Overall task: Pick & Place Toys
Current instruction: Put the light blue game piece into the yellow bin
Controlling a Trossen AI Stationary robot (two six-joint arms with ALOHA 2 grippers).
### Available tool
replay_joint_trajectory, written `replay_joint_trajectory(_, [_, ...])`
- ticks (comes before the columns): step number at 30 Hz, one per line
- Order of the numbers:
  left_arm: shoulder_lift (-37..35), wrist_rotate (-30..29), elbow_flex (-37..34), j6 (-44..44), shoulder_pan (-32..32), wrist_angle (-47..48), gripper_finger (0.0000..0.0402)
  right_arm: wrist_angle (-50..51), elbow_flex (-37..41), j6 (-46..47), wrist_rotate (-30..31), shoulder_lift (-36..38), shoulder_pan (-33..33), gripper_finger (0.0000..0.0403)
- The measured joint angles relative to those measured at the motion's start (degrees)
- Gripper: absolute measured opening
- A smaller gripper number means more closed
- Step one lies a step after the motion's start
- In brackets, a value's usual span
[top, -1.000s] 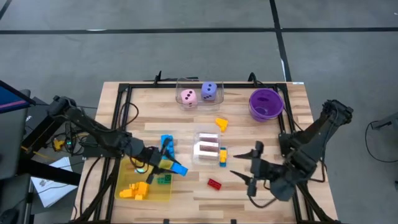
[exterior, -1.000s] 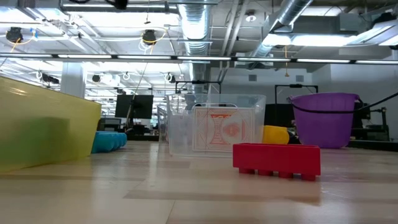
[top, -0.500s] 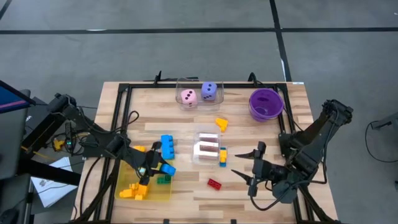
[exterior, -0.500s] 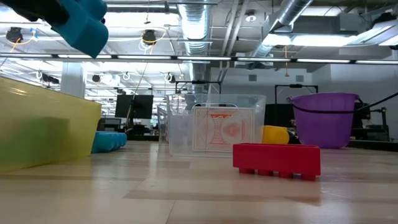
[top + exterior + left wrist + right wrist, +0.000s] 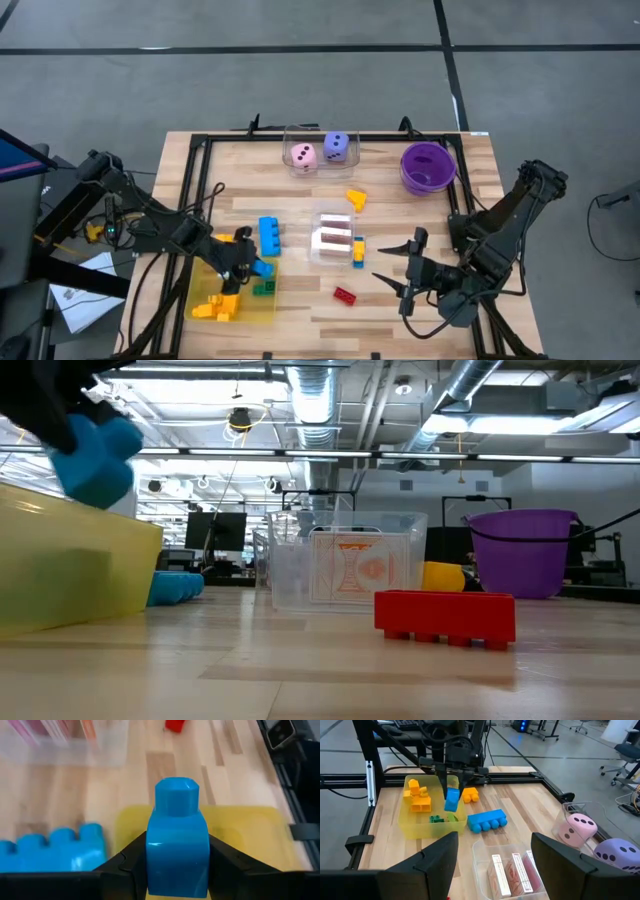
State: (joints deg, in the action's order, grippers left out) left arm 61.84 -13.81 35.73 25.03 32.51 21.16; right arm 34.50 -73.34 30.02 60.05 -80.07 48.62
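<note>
My left gripper (image 5: 256,268) is shut on a small blue brick (image 5: 177,835) over the right part of the yellow translucent tray (image 5: 205,285); the brick also shows in the low view (image 5: 100,455). Yellow toys (image 5: 215,305) and a green brick (image 5: 263,289) lie in the tray. A long blue brick (image 5: 269,235) and an orange toy (image 5: 222,240) lie flat on the table behind the tray. A red brick (image 5: 345,295) and a yellow shape (image 5: 356,198) lie on the table. My right gripper (image 5: 404,272) is open and empty at the near right. My left gripper pinches the small blue brick by its two opposite sides (image 5: 151,855) between its two fingers (image 5: 227,865). The fingers come from above, pointing down, as the right wrist view (image 5: 451,780) shows. The brick hangs clear above the tray, its stud pointing away from the wrist.
A clear box with playing cards (image 5: 335,238) stands mid-table. A clear box holding a pink and a purple die (image 5: 320,152) stands at the far edge, a purple bowl (image 5: 428,167) at the far right. A black frame (image 5: 200,150) borders the table.
My left gripper has carried the small blue brick toward the table's left edge, from just right of the tray to over its right part, and then lowered it. It has stayed shut on the brick.
</note>
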Motion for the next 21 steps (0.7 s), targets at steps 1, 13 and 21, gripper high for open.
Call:
replay_joint_trajectory(1, [0.00,1.00,0.00,1.07,0.20,0.47,0.0142,0.00,0.00,0.00,0.00,0.00,0.00,0.0244])
replay_joint_trajectory(13, [1.19,9.31,-0.02,11.35,7.58,-0.26,0.0141,0.44,0.00,0.00,-0.11,-0.01,-0.04,0.0244])
replay_joint_trajectory(21, [8.44,9.80,-0.02,13.23,7.62,-5.85,0.0139,0.75,0.00,0.00,-0.19,-0.02,-1.25,0.0244])
